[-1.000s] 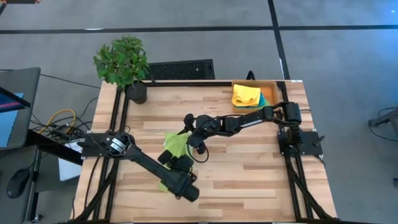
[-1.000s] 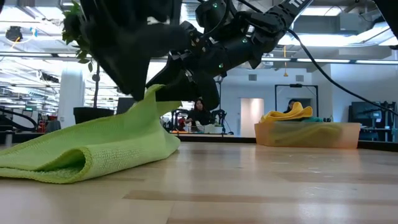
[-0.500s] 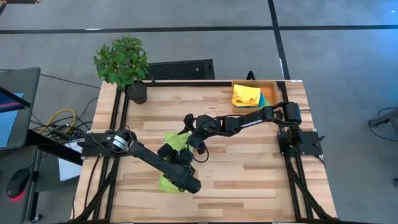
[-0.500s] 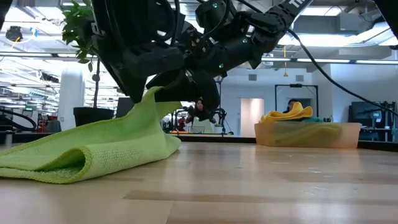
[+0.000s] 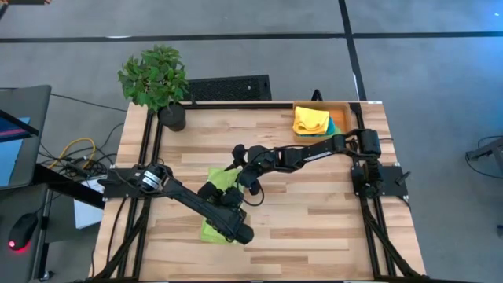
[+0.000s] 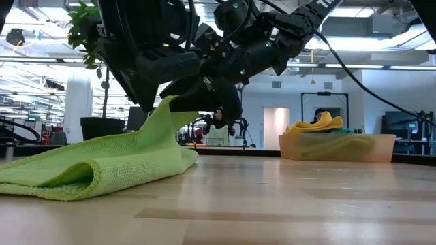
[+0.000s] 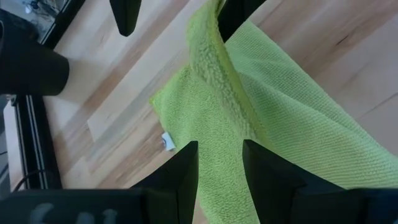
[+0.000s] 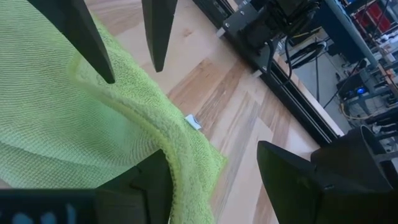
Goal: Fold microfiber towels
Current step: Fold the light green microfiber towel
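**Both my grippers on one lime towel, mid-table**

My left gripper (image 5: 214, 191) and right gripper (image 5: 240, 169) meet over the lime towel (image 5: 218, 185), which lies on the table (image 5: 314, 212) left of centre. In the low view a ridge of the cloth (image 6: 102, 167) is raised toward the grippers while its folded edge lies flat on the wood. My left wrist view shows the raised fold (image 7: 224, 93) running between my left fingers (image 7: 180, 168), which are spread with cloth in the gap. My right fingers (image 8: 152, 183) are also spread, one beside the towel's hem (image 8: 168, 137).

The right half and near edge of the table are bare wood. The far right corner holds an orange tray (image 5: 344, 107) with a yellow towel (image 5: 311, 119) and a teal one (image 5: 332, 124) beneath it. A potted plant (image 5: 155, 79) stands at the far left corner, well apart.
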Tool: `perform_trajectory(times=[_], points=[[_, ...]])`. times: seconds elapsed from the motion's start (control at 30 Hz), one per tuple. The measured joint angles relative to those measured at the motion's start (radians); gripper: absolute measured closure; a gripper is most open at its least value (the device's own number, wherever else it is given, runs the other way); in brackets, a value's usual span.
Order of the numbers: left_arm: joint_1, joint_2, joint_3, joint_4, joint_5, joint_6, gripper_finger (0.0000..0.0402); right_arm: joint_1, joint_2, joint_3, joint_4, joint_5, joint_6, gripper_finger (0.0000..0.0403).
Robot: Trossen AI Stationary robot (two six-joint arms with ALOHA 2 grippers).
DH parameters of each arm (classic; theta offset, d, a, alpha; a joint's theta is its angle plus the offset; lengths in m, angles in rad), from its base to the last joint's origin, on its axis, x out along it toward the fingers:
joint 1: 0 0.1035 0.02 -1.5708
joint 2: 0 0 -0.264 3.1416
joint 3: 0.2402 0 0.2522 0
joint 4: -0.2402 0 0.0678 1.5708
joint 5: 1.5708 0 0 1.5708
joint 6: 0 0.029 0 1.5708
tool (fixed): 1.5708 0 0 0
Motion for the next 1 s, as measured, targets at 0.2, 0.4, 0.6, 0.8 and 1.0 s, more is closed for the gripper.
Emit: perform_trajectory(times=[0.2, 0.4, 0.6, 0.8, 1.0], points=[[0.015, -0.002, -0.046, 0.002, 0.008, -0.043, 0.0283, 0.0, 0.0, 0.0, -0.003, 0.0, 0.01, 0.0163], [0.034, -0.002, -0.15, 0.0, 0.128, -0.086, 0.0283, 0.0, 0.0, 0.0, -0.013, 0.0, 0.051, 0.0163], [0.033, -0.002, -0.186, 0.001, 0.135, -0.095, 0.0283, 0.0, 0.0, 0.0, -0.018, 0.0, 0.052, 0.0163], [0.031, -0.005, -0.176, 0.001, 0.152, -0.042, 0.0283, -0.003, 0.0, 0.0, -0.016, 0.0, 0.051, 0.0163], [0.0, -0.103, -0.124, 0.002, 0.109, 0.022, 0.0283, -0.017, 0.0, 0.0, -0.03, 0.001, 0.052, 0.0163]])
